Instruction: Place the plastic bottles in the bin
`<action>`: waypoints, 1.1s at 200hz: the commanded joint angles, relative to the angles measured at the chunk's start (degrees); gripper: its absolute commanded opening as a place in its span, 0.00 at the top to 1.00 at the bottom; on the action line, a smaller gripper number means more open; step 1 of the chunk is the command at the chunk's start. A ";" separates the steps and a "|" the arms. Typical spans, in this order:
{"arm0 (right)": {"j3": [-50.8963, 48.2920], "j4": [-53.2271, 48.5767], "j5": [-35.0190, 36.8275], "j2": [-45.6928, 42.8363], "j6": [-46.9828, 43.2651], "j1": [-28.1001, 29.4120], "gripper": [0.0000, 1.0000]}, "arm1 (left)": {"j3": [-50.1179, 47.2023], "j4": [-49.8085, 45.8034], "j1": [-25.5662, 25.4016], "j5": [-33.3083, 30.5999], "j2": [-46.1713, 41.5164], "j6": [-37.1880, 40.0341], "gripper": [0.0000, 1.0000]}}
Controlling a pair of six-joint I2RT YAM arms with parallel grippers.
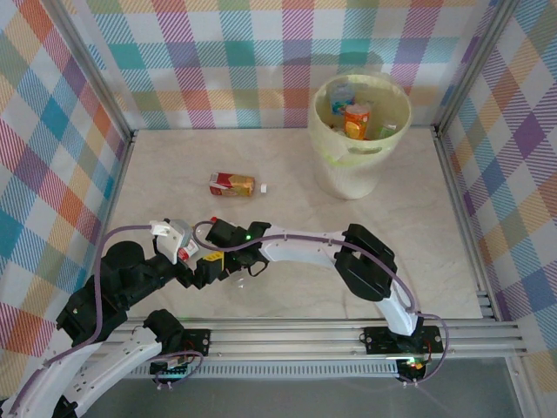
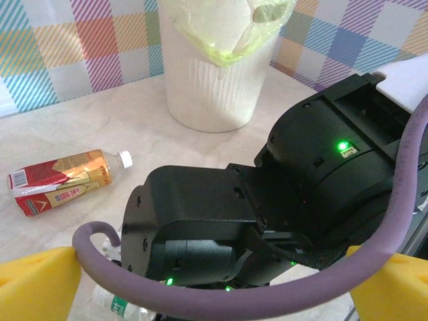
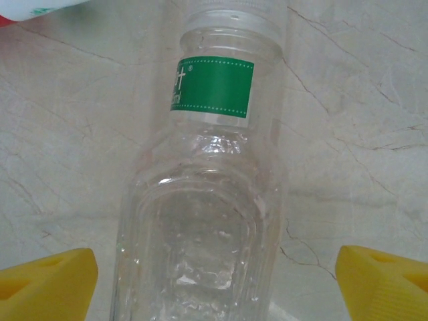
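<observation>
- Grippers, two: the right gripper (image 3: 214, 284) has its yellow fingers (image 3: 47, 281) spread wide, one on either side of a lying clear bottle; bare table shows in the gap on each side and no contact is visible; the left gripper (image 2: 214, 291) is also spread, its yellow tips at the two lower corners of its wrist view, pinching nothing; the black wrist of the right arm (image 2: 301, 174) sits directly ahead of it.
- Bottles on the table, two certain: the clear bottle (image 3: 204, 200) lies between the right gripper's fingers, with a green label at the neck and its pale cap pointing away from that gripper; the orange-labelled bottle (image 1: 232, 184) has a white cap and lies on its side farther out, well apart from both grippers.
- Possible third: a pale object (image 3: 33, 7) with a red edge lies just past the clear bottle's cap; it may be another bottle, but it is too cropped to identify.
- Bin, one: the bin (image 1: 359, 165) is pale yellow and stands upright at the far right of the table, near the back wall; at least three bottles (image 1: 355, 120) lie inside it, one with an orange label.
- Surface: the table (image 1: 287, 209) is pale with marble veining; aluminium rails (image 1: 348, 326) run along the near edge.
- Room: the walls (image 1: 218, 61) are pastel checked cloth at left, back and right.
</observation>
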 commanded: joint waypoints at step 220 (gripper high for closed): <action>-1.68 -2.31 3.84 1.54 3.31 -0.16 0.38 | -0.53 0.99 0.72 3.22 1.36 -0.10 0.00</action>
